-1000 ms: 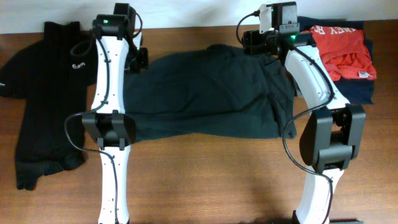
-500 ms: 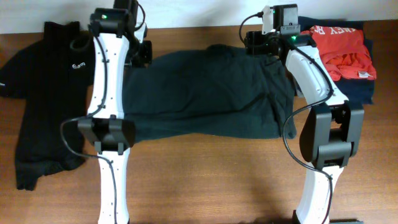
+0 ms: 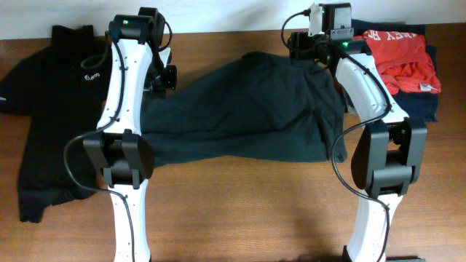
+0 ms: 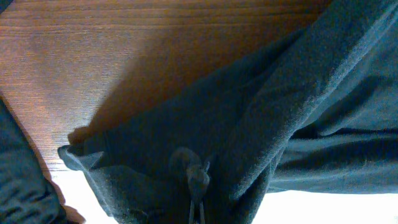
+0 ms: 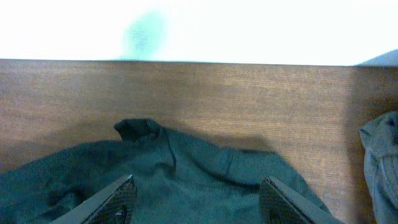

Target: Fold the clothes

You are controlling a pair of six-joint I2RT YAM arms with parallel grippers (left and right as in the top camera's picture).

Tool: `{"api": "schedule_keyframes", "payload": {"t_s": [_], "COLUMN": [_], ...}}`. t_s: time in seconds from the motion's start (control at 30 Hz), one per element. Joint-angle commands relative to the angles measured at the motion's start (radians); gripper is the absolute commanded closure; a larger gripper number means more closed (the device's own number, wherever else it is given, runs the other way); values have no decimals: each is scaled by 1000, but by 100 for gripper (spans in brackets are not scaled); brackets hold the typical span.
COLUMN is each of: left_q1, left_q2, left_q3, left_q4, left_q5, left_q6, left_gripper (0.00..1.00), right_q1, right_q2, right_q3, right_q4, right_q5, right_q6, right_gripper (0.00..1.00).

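The clothes [image 3: 247, 109], one soft, matte dark green top, lie rumpled in a broad folded slab at the middle of the wooden table [image 3: 240, 211]. The left gripper [image 3: 163, 76] is pinched on a bunched fold at the top's left edge. The right gripper [image 5: 198, 202] hangs with its fingers spread over the far right edge. One black polo [image 3: 51, 109] lies to the left. To the right, one orange-red shirt [image 3: 400, 54] lies on one navy shirt [image 3: 429, 105].

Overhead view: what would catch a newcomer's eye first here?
A large dark top sprawls across the middle of the wooden table. The left gripper pinches its left edge, while the right gripper hovers open over its far edge. A bright orange-red shirt lies at the far right corner, and a black polo is spread at the left end.
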Motion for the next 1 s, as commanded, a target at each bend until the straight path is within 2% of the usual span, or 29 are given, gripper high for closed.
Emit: {"api": "schedule_keyframes", "payload": {"t_s": [0.0,0.43,0.8,0.87,0.97], "left_q1": [4,-7,-22,-22,-22], "left_q2": [-19,-19,-19,-19,-19], "left_q3": [-5,-5,-5,-5,-5], "left_q4": [-2,-2,-2,-2,-1], "left_q5": [-13,-14,-57,-60,-60], "left_q6": [15,15,14,14,15], "left_gripper": [100,100,99,99,100], "right_q1": [-2,-7,-48,-50,-50], "right_q2": [61,216,297,297,297], "right_q3": [14,14,14,14,14], "right_q4": [23,196,248,262,277], "right_q5": [13,123,126,126,125], "right_q6": [9,18,71,69,70], "right_gripper": [32,27,27,30,40]}}
